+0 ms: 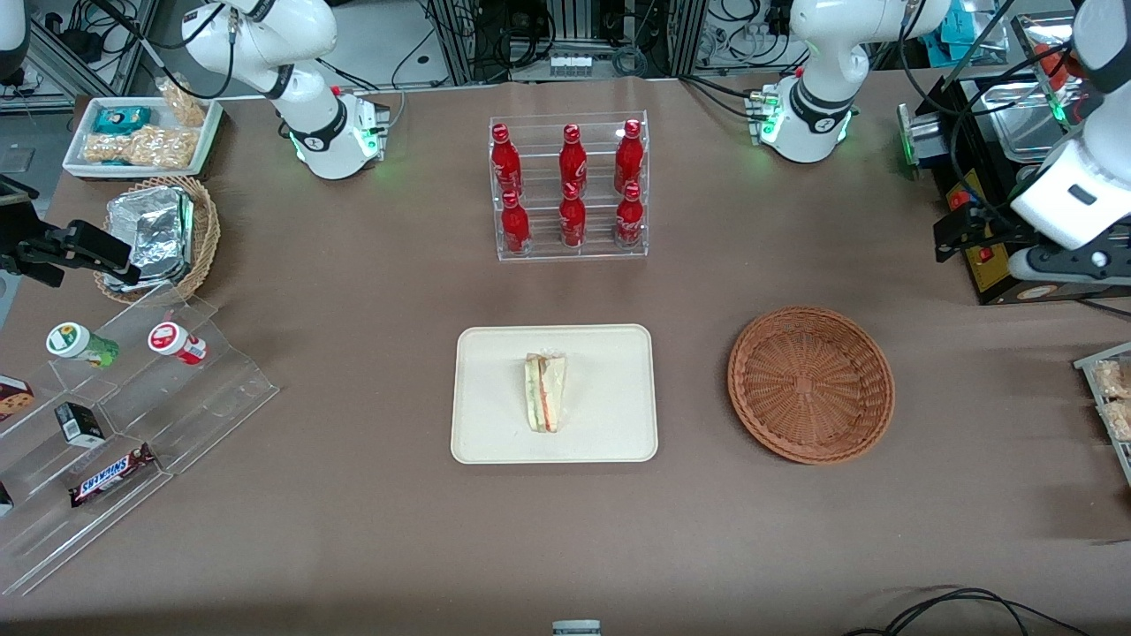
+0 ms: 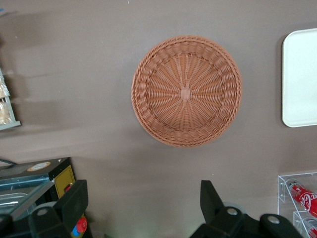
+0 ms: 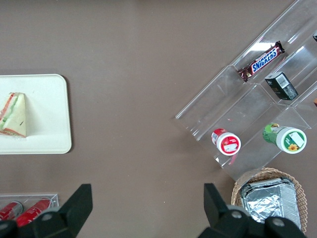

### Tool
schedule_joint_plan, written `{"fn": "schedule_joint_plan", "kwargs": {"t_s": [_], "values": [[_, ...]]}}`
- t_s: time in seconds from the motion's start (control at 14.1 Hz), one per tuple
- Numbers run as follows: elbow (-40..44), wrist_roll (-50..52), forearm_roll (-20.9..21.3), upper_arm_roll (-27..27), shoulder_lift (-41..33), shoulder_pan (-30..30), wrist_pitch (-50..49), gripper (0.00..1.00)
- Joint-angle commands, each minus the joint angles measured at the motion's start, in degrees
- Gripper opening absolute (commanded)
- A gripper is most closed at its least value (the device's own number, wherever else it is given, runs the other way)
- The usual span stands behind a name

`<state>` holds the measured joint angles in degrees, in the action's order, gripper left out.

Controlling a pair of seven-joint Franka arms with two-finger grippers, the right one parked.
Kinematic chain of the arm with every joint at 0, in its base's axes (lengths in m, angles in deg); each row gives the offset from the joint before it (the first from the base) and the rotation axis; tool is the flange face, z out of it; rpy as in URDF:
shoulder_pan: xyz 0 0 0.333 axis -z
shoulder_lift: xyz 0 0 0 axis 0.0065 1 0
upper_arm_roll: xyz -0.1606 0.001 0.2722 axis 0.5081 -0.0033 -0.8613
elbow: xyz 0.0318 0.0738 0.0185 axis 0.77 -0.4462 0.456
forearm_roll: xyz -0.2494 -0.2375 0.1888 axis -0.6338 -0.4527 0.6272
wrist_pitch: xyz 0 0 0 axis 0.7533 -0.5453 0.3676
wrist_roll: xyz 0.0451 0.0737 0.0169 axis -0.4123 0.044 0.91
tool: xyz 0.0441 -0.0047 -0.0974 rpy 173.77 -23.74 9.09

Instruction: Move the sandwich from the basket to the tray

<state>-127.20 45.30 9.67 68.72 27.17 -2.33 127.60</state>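
Observation:
The sandwich (image 1: 545, 391), a wrapped pale wedge with red and green filling, lies in the middle of the cream tray (image 1: 610, 353), also seen in the right wrist view as sandwich (image 3: 14, 115) on tray (image 3: 49, 114). The reddish-brown wicker basket (image 1: 811, 384) sits empty beside the tray, toward the working arm's end. My gripper (image 1: 959, 231) hangs high, farther from the front camera than the basket. In the left wrist view the gripper (image 2: 143, 191) is open over bare table, with nothing between its fingers (image 2: 210, 198); the basket (image 2: 186, 90) and the tray's edge (image 2: 299, 74) show there.
A clear rack of red bottles (image 1: 570, 190) stands farther back than the tray. A black box with a red button (image 1: 981, 256) sits close to my gripper. A stepped acrylic shelf with snacks (image 1: 132, 397), a tan basket of foil packs (image 1: 168, 234) and a white snack tray (image 1: 141, 137) lie toward the parked arm's end.

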Motion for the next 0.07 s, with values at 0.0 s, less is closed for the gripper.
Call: {"fn": "schedule_joint_plan", "kwargs": {"t_s": [0.0], "values": [[0.97,-0.93,-0.68,-1.04,-0.42,1.08,-0.67,1.00]]}}
